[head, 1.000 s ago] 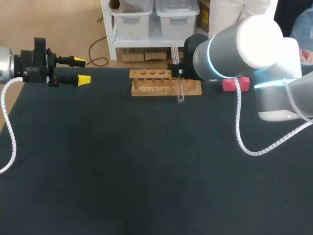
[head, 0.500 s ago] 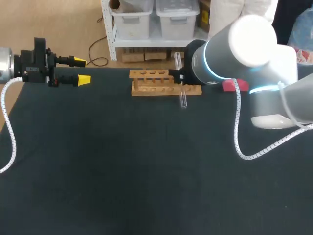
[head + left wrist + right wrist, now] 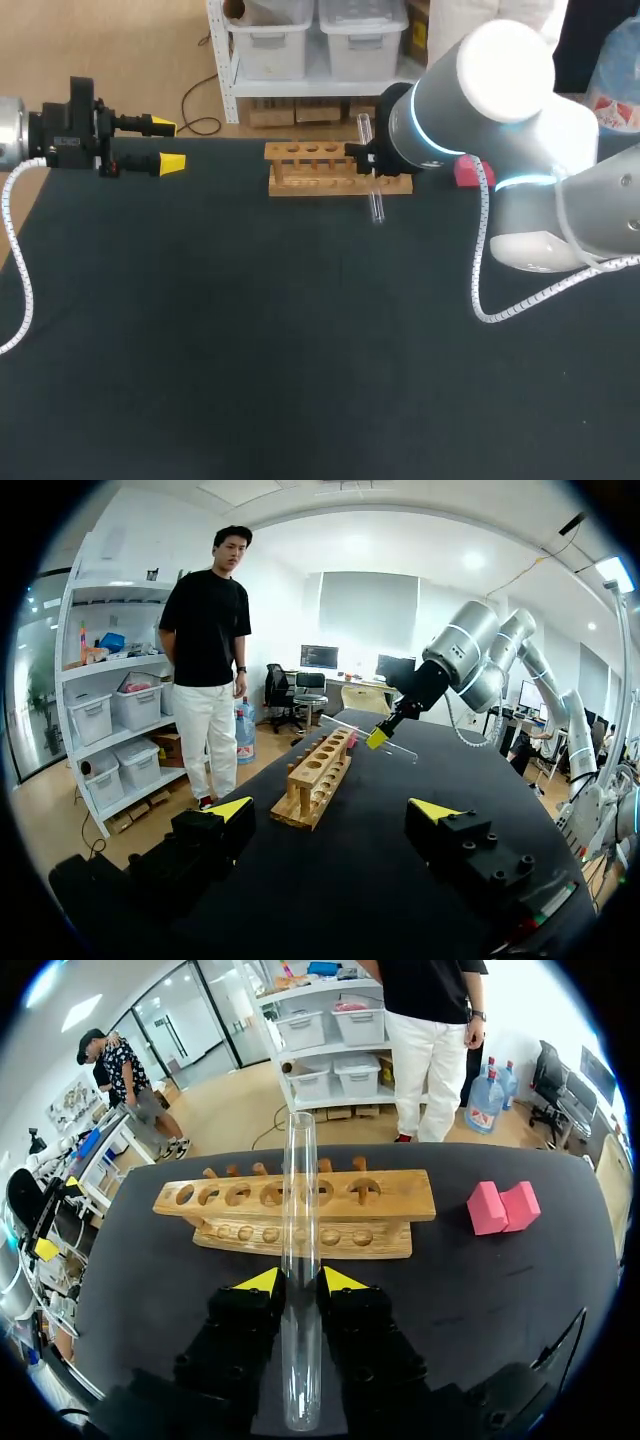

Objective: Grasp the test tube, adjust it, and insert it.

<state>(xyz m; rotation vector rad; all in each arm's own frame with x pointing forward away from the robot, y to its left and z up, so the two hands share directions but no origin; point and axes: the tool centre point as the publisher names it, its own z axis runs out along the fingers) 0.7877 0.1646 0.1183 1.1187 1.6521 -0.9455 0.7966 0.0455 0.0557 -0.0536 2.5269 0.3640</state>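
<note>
Dark table top [image 3: 250, 330] carries the work area. At its left rear, the left gripper [image 3: 168, 145] sits with its fingers spread wide and nothing between them. The wooden rack [image 3: 310, 170] stands at centre rear. At the rack's right end, the right gripper [image 3: 297, 1280] clamps the test tube [image 3: 298, 1180] from both sides, holding it at a slant off the table. A pink block [image 3: 466, 172] lies further right.

This is a robotics lab. A dark table [image 3: 250, 350] carries a wooden rack [image 3: 310, 170] with a row of holes. A glass test tube [image 3: 376, 205] hangs just in front of the rack. The cabled left arm [image 3: 60, 135] stands well to the rack's left, and the right arm [image 3: 480, 90] is close at its right.
</note>
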